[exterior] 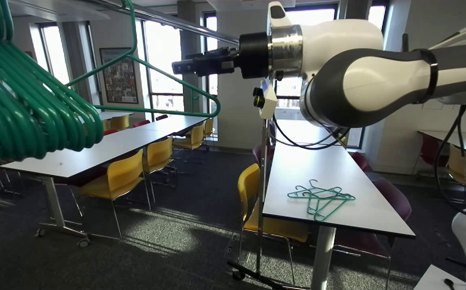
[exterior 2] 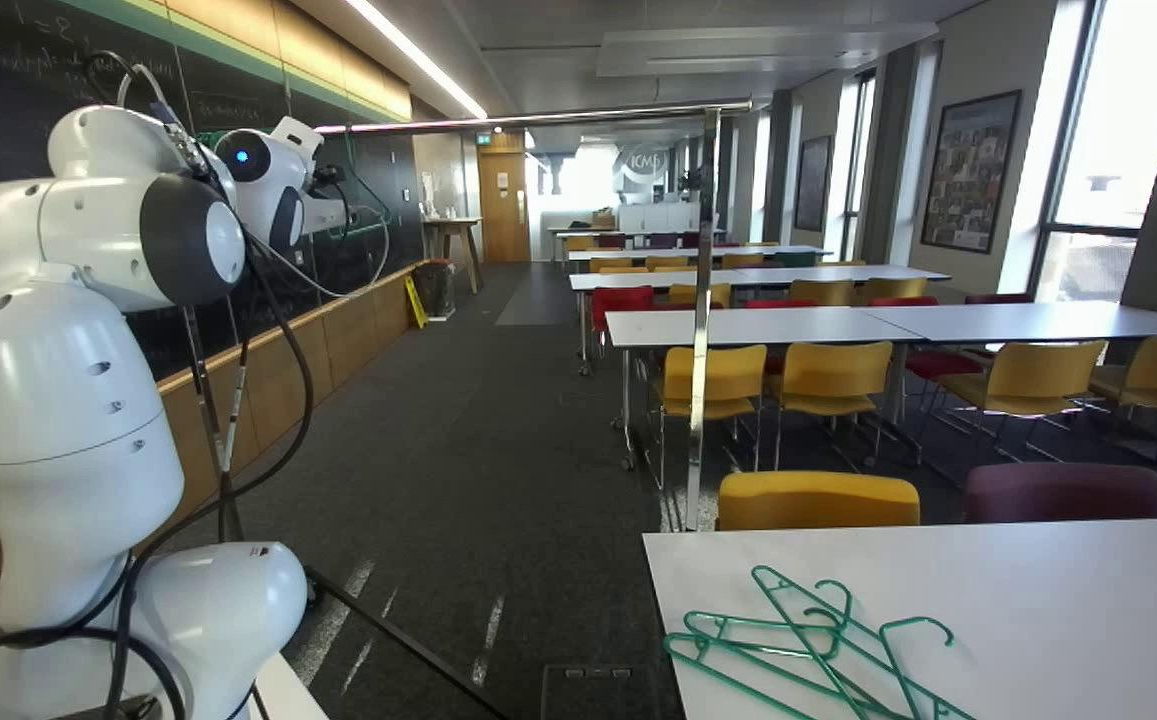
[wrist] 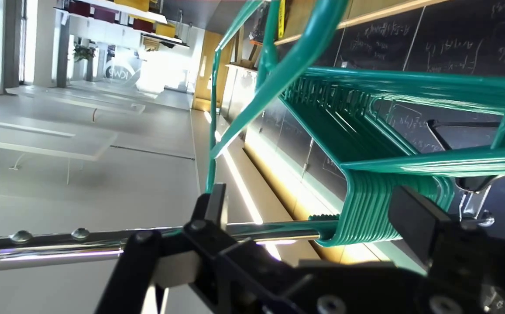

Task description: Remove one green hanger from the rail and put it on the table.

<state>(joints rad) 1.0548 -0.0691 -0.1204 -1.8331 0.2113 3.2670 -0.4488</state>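
Observation:
A single green hanger (exterior: 156, 110) hangs on the grey metal rail (exterior: 192, 28), apart from the packed bunch. My gripper (exterior: 176, 67) is level with its upper part; I cannot tell if they touch. In the wrist view my gripper (wrist: 317, 208) is wide open, with nothing held. The single hanger (wrist: 274, 89) runs down behind the left finger, which hides its lower visible end. The rail (wrist: 278, 228) crosses behind the jaws and also shows in an exterior view (exterior 2: 588, 114). The white table (exterior: 297, 161) stands below, and also shows in an exterior view (exterior 2: 1088, 620).
The packed bunch of teal-green hangers (exterior: 35, 104) fills the rail's far part; in the wrist view the bunch (wrist: 365, 209) shows between the fingers and behind the right one. Several loose hangers (exterior 2: 818, 640) lie on the table. A rail post (exterior 2: 703, 350) and yellow chair (exterior: 253, 189) stand beside it.

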